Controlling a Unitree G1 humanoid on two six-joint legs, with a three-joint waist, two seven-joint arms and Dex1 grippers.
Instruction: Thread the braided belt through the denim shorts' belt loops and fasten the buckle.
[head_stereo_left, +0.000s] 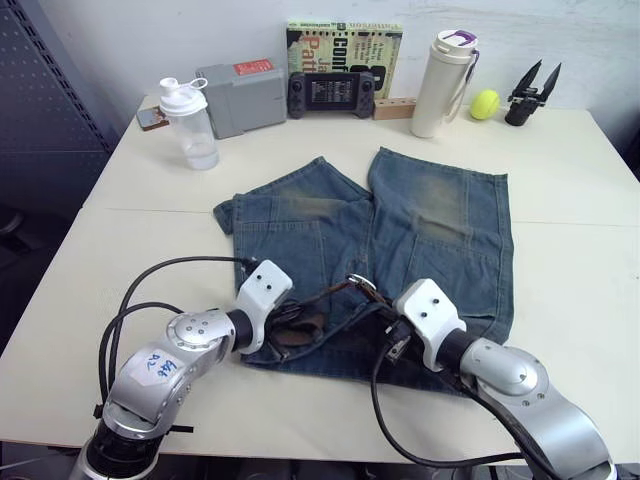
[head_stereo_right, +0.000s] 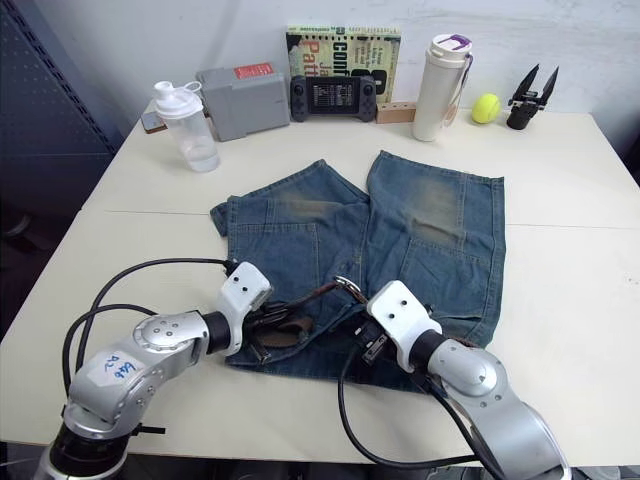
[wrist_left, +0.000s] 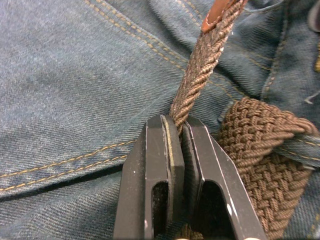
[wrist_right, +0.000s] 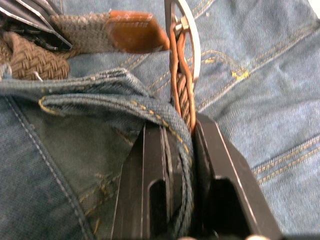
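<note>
While denim shorts (head_stereo_left: 400, 240) are lying flat on bench (head_stereo_left: 570, 180), waistband toward robot, left tool (wrist_left: 176, 131) is pinching braided belt (wrist_left: 200, 70) edge-on, belt bunching beside it over waistband. Silver buckle (wrist_right: 182, 40) is standing at centre. Right tool (wrist_right: 180, 137) is clamping belt end together with denim waistband edge (wrist_right: 115, 102).

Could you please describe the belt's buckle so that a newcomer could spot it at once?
Find the denim shorts spread on the table. At their near waist edge, between the two grippers, sits the buckle: a small silver metal frame, the only shiny piece on the braided belt.
</note>
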